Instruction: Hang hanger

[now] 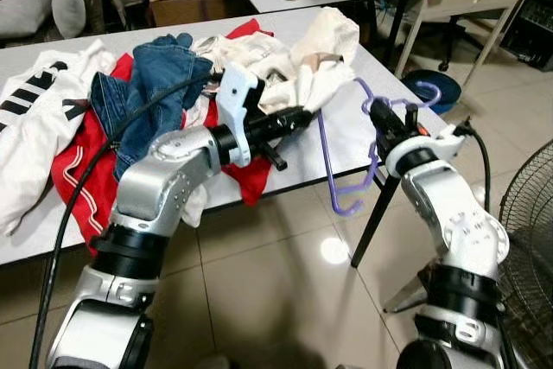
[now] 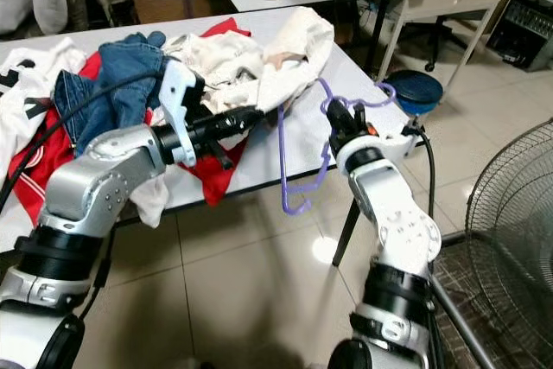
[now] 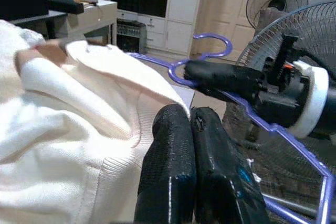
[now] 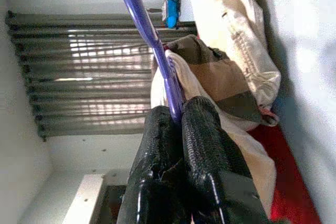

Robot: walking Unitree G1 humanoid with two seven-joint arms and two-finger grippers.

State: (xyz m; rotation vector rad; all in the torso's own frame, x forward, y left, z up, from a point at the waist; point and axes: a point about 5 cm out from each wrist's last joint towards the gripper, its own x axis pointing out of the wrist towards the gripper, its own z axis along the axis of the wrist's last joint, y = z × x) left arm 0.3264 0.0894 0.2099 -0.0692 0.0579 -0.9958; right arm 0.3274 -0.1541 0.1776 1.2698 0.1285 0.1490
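Observation:
A purple wire hanger [image 1: 322,144] hangs off the right front corner of the white table [image 1: 346,140], its hook [image 1: 427,92] pointing right. My right gripper [image 1: 378,115] is shut on the hanger's neck; in the right wrist view the purple bar [image 4: 157,45] runs between the fingertips. A cream garment [image 1: 324,41] lies on the table's right end. My left gripper [image 1: 302,116] is shut at that garment's lower edge, with the cloth [image 3: 68,108] drawn toward its tip, a short way left of the hanger.
Blue jeans [image 1: 155,75], a red garment [image 1: 86,157] and a white printed shirt [image 1: 34,118] cover the table's left part. A standing fan [image 1: 527,213] is at my right, a blue stool [image 1: 432,84] beyond the table corner, more tables behind.

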